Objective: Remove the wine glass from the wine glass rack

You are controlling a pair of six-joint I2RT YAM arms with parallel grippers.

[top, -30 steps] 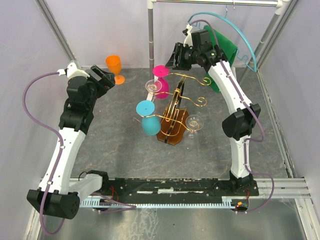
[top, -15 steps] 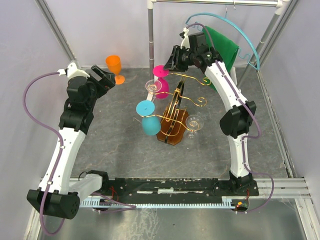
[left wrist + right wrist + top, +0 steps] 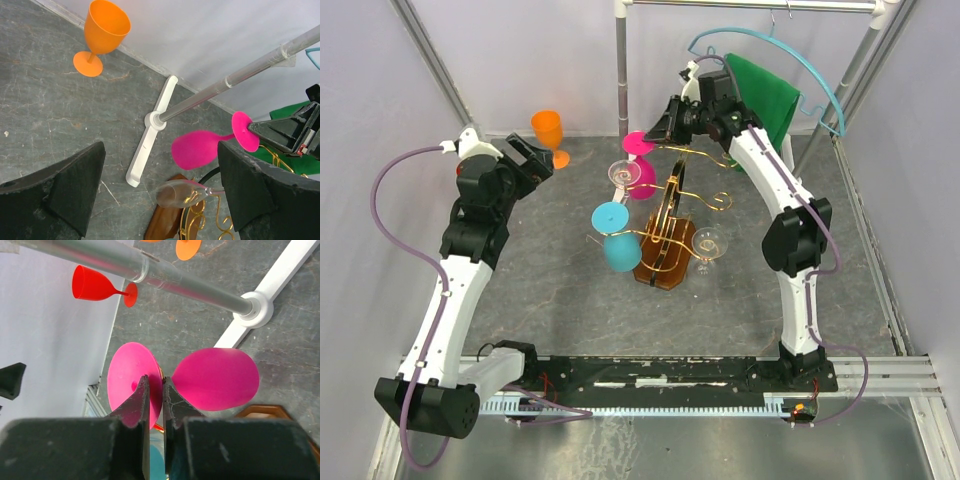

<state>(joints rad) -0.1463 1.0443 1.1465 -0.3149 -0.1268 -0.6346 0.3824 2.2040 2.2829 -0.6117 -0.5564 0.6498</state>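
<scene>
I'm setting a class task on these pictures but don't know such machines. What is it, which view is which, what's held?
Two robot arms are bolted to a grey table. One picture looks down from above; the other two come from a camera on each wrist. In the middle stands a wire rack with a pink glass, a blue glass and a clear glass hanging on its arms. An orange glass stands upright apart. The right end effector pinches the pink glass by its foot. The left end effector is open and holds nothing.
</scene>
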